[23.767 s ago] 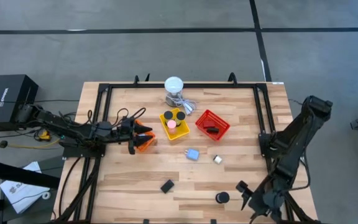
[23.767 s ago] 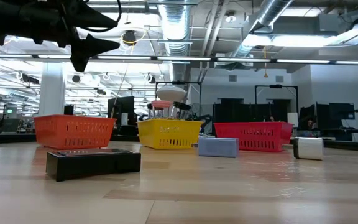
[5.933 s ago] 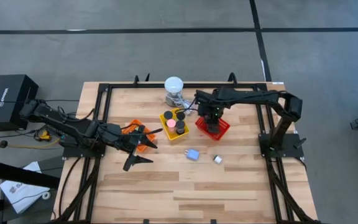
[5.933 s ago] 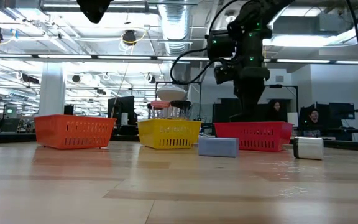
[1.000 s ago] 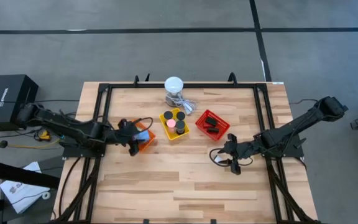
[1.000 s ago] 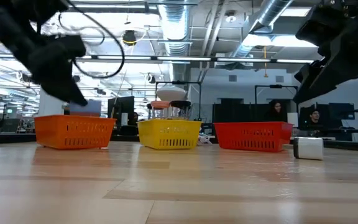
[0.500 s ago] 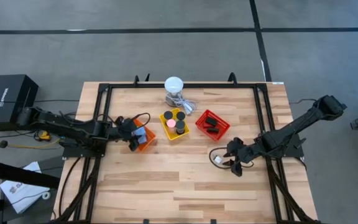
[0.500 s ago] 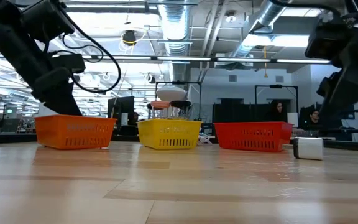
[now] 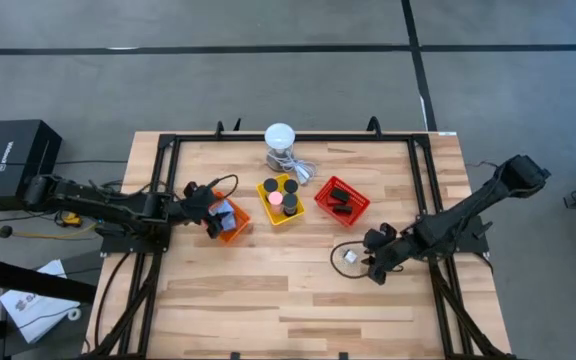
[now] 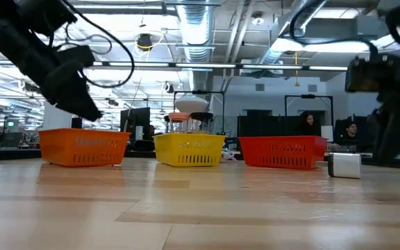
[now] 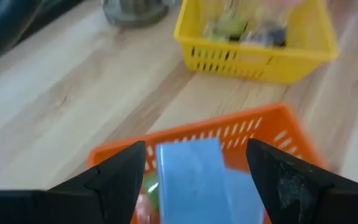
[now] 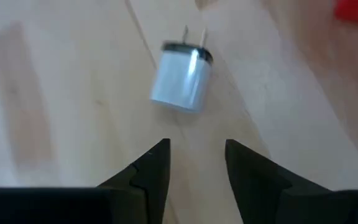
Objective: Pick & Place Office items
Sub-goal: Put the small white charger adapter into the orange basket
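My left gripper (image 9: 213, 213) is open over the orange basket (image 9: 231, 226) at the table's left. A light-blue block (image 11: 191, 177) lies in that basket between the finger lines, with a gap on each side, beside a green bit (image 11: 149, 186). My right gripper (image 9: 361, 263) is open and low over the table at the right. Its fingers (image 12: 151, 165) point at a small silver plug piece (image 12: 182, 74) that lies on its side on the wood just ahead, untouched. The piece also shows in the high view (image 9: 349, 256) and the low view (image 10: 344, 165).
A yellow basket (image 9: 290, 211) with black discs and a pink disc (image 9: 276, 199) and a red basket (image 9: 353, 212) with black bars (image 9: 338, 196) stand mid-table. A white round-topped device (image 9: 280, 135) with a grey cable stands behind them. A black frame (image 9: 168, 180) rims the table.
The light-blue block, which showed above the orange basket's rim a second ago, now lies down in the basket. My left gripper has drawn back a little toward the table's left edge. My right gripper has come down toward the table beside the silver piece.
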`<move>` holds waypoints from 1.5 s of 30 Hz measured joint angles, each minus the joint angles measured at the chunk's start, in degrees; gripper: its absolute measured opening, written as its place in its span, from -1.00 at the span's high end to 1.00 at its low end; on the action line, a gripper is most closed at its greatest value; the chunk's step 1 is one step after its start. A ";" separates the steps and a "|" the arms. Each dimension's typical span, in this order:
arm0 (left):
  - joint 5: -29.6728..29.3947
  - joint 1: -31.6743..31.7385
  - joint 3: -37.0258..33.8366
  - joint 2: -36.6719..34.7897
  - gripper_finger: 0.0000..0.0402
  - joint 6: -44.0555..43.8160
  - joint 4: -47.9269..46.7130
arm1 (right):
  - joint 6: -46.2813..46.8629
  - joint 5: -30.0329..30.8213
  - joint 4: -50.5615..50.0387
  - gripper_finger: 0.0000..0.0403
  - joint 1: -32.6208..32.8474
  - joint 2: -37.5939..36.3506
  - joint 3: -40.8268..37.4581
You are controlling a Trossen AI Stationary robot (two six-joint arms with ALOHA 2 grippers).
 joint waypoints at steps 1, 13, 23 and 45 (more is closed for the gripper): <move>0.01 0.00 0.01 -1.03 -0.36 0.19 0.39 | 0.00 -0.05 0.54 0.30 0.06 1.48 0.00; 0.66 -0.11 0.01 -7.90 -0.36 4.87 9.23 | -2.66 1.62 1.39 0.54 -1.42 13.57 5.85; 1.60 -0.11 0.01 -8.08 -0.36 4.90 10.30 | -7.66 3.39 2.37 0.70 -5.13 18.15 9.77; 8.77 -0.31 -0.01 -7.43 -0.36 4.90 16.22 | -36.86 -1.23 10.31 0.70 -16.05 31.41 22.56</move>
